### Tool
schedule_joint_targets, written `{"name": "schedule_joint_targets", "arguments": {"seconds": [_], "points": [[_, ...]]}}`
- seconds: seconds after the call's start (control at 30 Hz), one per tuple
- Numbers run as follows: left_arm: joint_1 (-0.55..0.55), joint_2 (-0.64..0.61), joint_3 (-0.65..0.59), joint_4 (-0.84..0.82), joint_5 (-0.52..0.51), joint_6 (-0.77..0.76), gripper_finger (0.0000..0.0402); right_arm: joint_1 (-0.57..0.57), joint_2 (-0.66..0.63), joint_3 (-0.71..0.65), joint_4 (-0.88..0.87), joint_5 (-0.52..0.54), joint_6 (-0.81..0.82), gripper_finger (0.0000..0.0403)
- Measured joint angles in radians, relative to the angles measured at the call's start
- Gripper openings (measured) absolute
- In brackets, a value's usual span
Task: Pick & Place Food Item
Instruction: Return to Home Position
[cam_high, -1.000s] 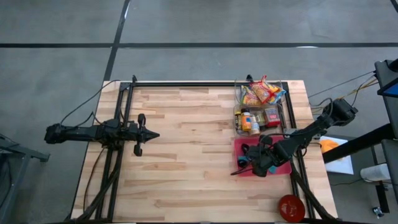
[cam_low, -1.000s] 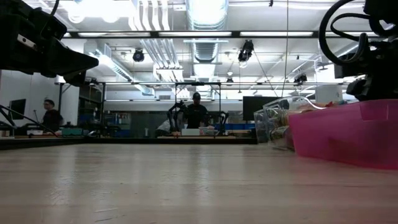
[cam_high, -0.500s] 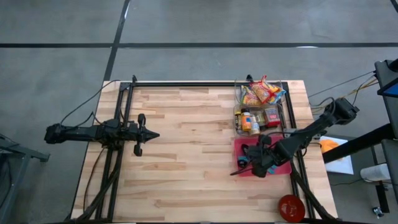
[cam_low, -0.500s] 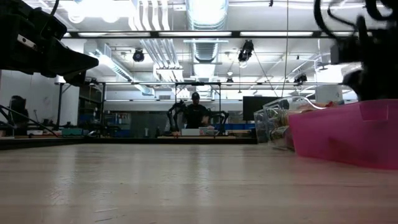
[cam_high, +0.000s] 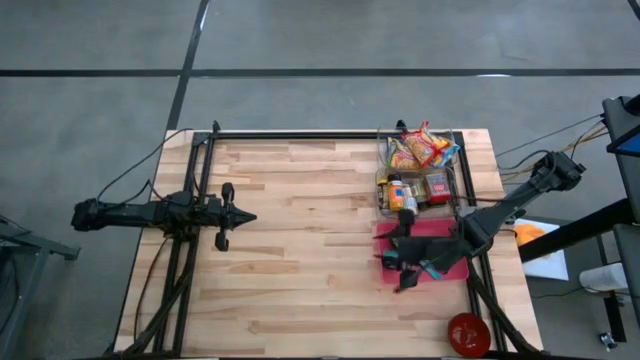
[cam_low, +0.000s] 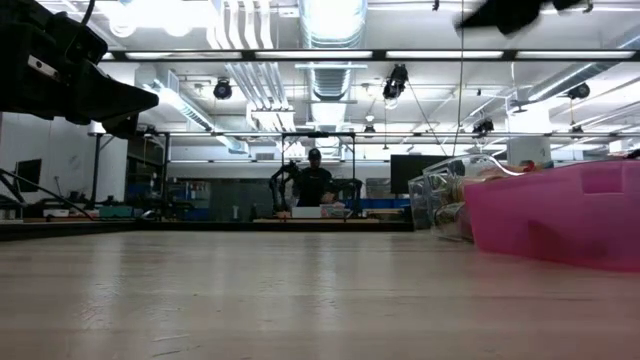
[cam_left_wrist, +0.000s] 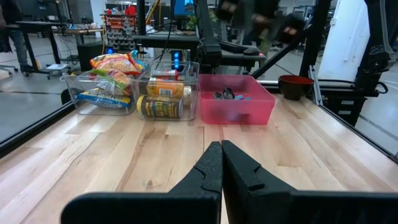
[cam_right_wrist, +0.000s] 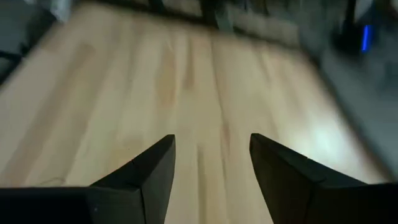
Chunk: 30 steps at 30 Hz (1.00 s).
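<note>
The right gripper (cam_right_wrist: 211, 142) hangs above the table (cam_high: 300, 260), over the near-centre edge of the red bin (cam_left_wrist: 236, 112), and its own camera shows the two fingers spread wide with nothing between them, only bare wood beyond. The spoon (cam_left_wrist: 241, 97) appears to lie inside the bin, a small blue shape beside something dark on the bin floor as seen from the left wrist (too small to make out which way it lies). The left gripper (cam_left_wrist: 221, 146) waits well apart on the left side of the table, fingers pressed together and pointing toward the bins. With the work in the bin not yet done, what comes next is getting the right gripper back down into the bin and closed, and that is where trouble could come. The arm reaches in high across the bin's far side, close to the clear bins (cam_left_wrist: 186, 87) of snacks and cans just beside it; a retreat that swings sideways before rising enough could catch a bin wall with an elbow or a spread finger and shove or tip it, spilling what is inside. The cables trailing off the table edge near the right arm's base could also snag on a fast pull-back
</note>
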Motion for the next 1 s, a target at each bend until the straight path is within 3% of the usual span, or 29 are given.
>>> {"name": "schedule_joint_targets", "arguments": {"seconds": [0.1, 0.3, 0.4, 0.57, 0.63, 0.83, 1.0], "points": [[0.0, 0.0, 0.0, 0.0, 0.0, 0.0, 0.0, -0.01, 0.002, -0.011, 0.209, -0.042, -0.204, 0.0205], [0.0, 0.0, 0.0, 0.0, 0.0, -0.003, 0.0, -0.065, 0.018, -0.072, 0.466, -0.285, -0.363, 0.0195], [0.0, 0.0, 0.0, 0.0, 0.0, -0.003, 0.0, -0.106, 0.025, -0.117, 0.519, -0.31, -0.392, 0.0159], [0.0, 0.0, 0.0, 0.0, 0.0, -0.003, 0.0, -0.183, 0.009, -0.185, 0.519, -0.348, -0.387, 0.0062], [0.0, 0.0, 0.0, 0.0, 0.0, -0.003, 0.0, -0.209, -0.03, -0.216, 0.52, -0.388, -0.393, 0.0023], [0.0, 0.0, 0.0, 0.0, 0.0, -0.003, 0.0, -0.26, -0.21, -0.37, 0.622, -0.552, -0.382, 0.0009], [0.0, 0.0, 0.0, 0.0, 0.0, -0.003, 0.0, -0.262, -0.419, -0.523, 0.644, -0.522, -0.345, 0.0008]]}}
